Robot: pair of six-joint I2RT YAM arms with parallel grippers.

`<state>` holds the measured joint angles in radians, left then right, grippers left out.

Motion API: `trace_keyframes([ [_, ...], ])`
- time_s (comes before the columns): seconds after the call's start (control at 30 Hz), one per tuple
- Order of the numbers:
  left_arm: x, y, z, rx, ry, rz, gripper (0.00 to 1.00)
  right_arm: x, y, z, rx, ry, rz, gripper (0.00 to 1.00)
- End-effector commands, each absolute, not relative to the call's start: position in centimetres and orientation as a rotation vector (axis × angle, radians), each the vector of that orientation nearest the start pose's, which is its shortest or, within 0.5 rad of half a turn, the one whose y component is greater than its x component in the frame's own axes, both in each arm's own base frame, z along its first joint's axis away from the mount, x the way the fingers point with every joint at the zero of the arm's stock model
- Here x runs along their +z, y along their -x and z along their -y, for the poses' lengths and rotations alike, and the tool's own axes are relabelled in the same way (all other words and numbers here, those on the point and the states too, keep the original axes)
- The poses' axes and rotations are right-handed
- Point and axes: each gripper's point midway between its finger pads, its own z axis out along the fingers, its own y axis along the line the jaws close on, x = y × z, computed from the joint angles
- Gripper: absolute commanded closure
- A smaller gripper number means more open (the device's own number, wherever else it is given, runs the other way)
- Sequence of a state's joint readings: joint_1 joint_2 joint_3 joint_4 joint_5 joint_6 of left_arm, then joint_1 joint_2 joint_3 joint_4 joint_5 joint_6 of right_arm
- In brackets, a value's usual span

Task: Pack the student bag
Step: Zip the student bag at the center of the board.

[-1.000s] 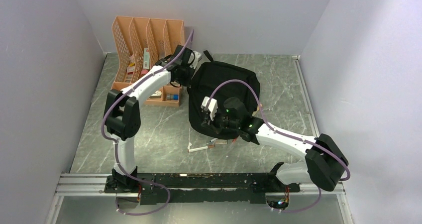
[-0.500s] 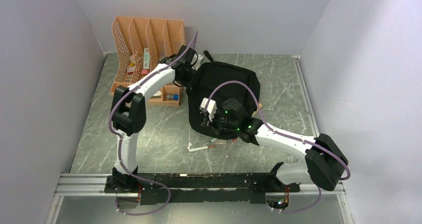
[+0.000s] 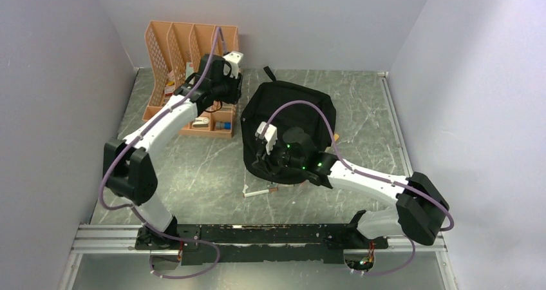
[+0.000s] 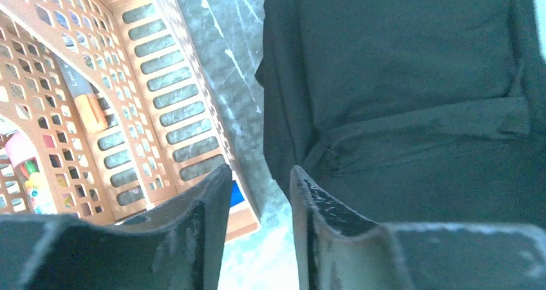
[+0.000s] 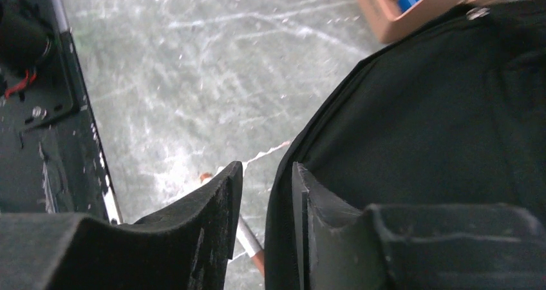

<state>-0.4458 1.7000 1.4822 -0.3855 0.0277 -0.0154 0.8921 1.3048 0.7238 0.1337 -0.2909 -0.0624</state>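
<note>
Student bag (image 3: 290,109) lies flat mid-table (image 3: 193,167), just right of the orange organiser (image 3: 187,45). No opening is visible from any view.

Left gripper (image 4: 261,174): fingers a narrow gap apart, nothing between them. It hovers over the strip between the organiser's near right corner and the bag's left edge.

Right gripper (image 5: 267,167): also slightly parted, poised over the bag's near-left rim. Fabric shows under the gap, but the pictures show no pinch, so it reads as empty.

A pen (image 3: 261,191) lies loose on the table just beside the bag's near edge.

Judgement: between grasps, nothing packed visibly, early in the task. The next move needs a zipper or flap located and the bag opened and held, probably by the right gripper. The left gripper should spread wider before it picks from the organiser.
</note>
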Motion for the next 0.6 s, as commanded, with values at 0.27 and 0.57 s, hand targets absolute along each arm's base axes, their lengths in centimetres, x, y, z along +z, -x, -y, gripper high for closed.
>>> trace_keyframes([
  [0.27,22.9,-40.7,22.0,-0.463,-0.411,-2.016,0.42,22.9,-28.7,-27.9,0.545,0.513,-1.827,0.56],
  [0.57,21.2,-40.0,22.9,-0.552,-0.37,-2.044,0.4,19.0,-35.5,-17.4,0.476,-0.07,-2.064,0.56],
])
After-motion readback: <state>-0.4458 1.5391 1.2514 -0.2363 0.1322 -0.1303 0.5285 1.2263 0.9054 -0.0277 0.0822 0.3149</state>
